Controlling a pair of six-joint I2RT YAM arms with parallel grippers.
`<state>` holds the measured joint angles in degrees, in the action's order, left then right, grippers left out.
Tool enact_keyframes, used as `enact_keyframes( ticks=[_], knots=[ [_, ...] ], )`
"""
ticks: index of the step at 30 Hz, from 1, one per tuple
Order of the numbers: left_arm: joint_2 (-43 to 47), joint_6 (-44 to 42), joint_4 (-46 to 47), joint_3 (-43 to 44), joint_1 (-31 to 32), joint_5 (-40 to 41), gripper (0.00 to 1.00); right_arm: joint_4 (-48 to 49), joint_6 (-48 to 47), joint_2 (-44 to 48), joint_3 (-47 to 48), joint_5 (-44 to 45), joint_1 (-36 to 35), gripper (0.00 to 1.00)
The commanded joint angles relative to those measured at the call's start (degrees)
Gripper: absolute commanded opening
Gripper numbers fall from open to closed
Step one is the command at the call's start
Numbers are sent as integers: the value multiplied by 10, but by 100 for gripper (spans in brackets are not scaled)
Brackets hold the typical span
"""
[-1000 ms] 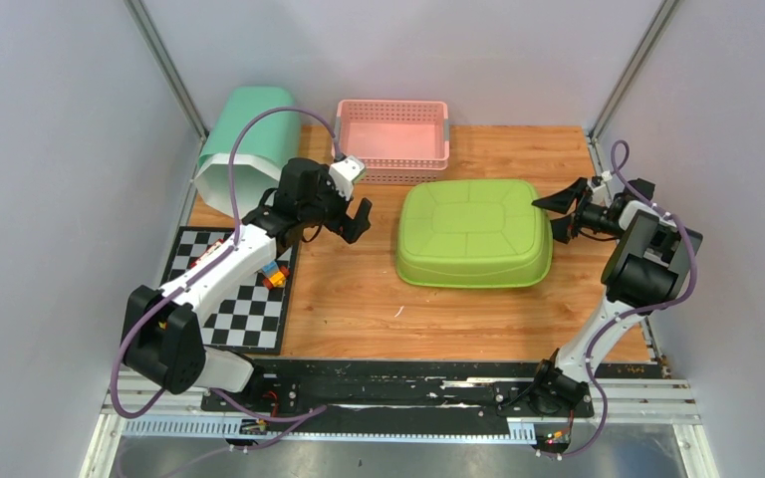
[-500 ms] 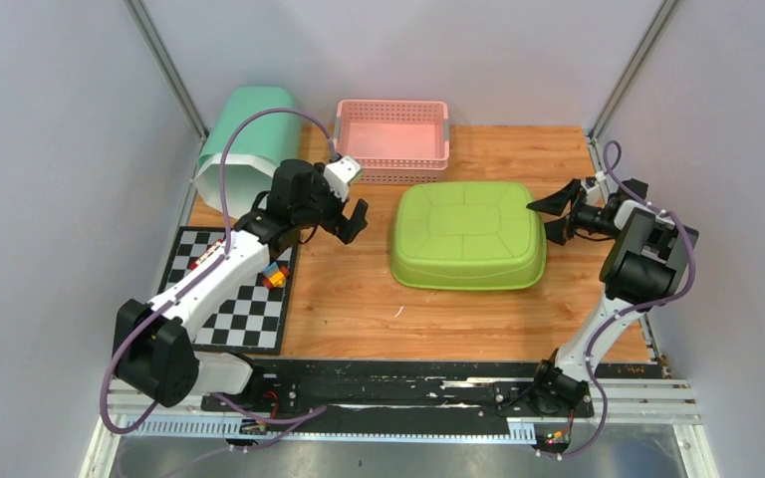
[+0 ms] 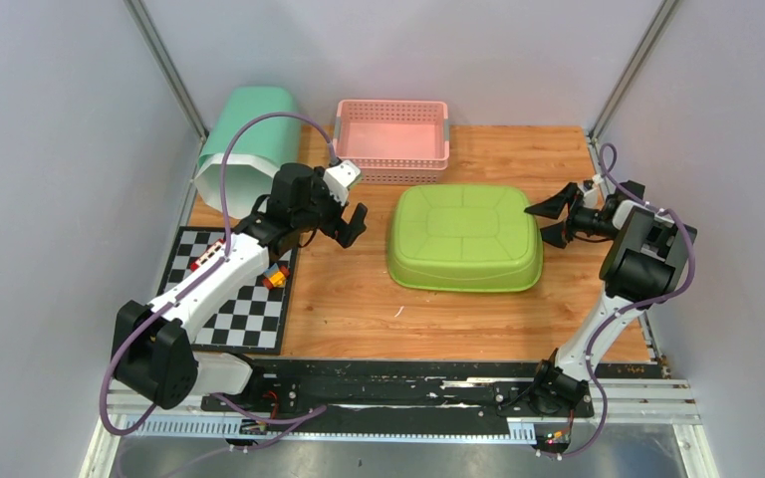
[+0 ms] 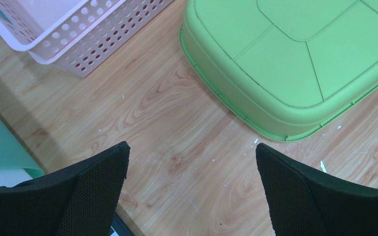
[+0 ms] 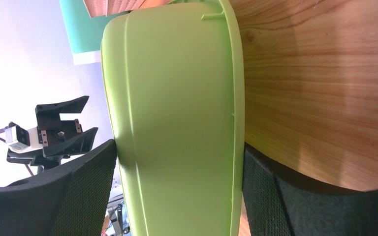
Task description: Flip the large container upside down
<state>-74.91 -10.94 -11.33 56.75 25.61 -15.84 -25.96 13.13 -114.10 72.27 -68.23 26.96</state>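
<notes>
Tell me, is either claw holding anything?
The green tub is gripped. The left gripper is open over the table; the right gripper holds the green tub at its right end.

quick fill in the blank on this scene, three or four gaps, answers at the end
1. The large container, lying bottom up, is coloured ____.
2. The basket just behind it is ____.
3. The jaws of the left gripper stand ____.
4. The teal bin at the far left lies on its ____.

Missing words: green; pink; open; side.

Wooden table (image 3: 359,299) with green container (image 3: 465,234), pink basket (image 3: 393,139), teal bin (image 3: 249,134), checkered mat (image 3: 249,309).
</notes>
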Motion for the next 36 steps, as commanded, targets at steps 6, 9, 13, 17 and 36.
enact_keyframes(
  ticks=[6, 9, 13, 17, 36],
  knots=[
    [6, -6, 7, -10, 3, -6, 100, -19, -66, -24, 10, 194, -12, 85],
    [7, -6, 6, -9, 3, -6, 100, -22, -70, -21, 13, 199, -12, 87],
    [9, -7, 5, -9, 3, -6, 100, -26, -74, -14, 15, 201, -12, 88],
    [12, -8, 3, -8, 3, -4, 100, -32, -78, 1, 19, 208, -12, 88],
    [117, -120, -96, -14, 3, 30, 100, -95, -187, 204, 75, 286, -69, 89]
  ],
)
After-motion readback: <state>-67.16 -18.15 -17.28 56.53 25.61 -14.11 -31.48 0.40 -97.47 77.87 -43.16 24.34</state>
